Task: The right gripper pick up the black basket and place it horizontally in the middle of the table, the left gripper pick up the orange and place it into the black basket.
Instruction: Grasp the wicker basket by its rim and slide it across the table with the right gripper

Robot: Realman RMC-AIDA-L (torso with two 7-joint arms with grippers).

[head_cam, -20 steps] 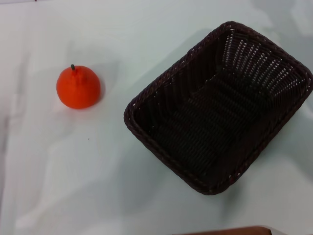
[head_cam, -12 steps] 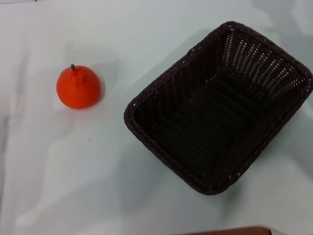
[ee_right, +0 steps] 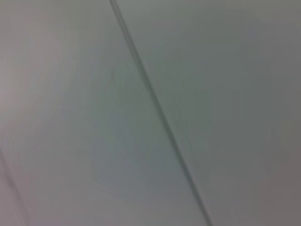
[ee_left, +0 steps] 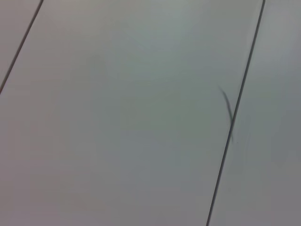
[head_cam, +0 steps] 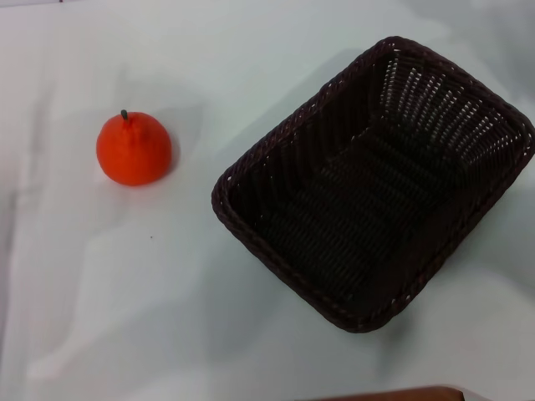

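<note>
The black basket [head_cam: 376,180] is a dark woven rectangle that sits upright and empty on the right side of the white table [head_cam: 167,292], turned diagonally. The orange [head_cam: 134,149] stands alone on the table's left side, stem nub up, well apart from the basket. Neither gripper shows in the head view. Both wrist views show only a plain pale surface crossed by thin dark lines, with no fingers in them.
A strip of brown edge [head_cam: 393,394] shows at the bottom of the head view, near the basket's front corner. Bare white table lies between the orange and the basket.
</note>
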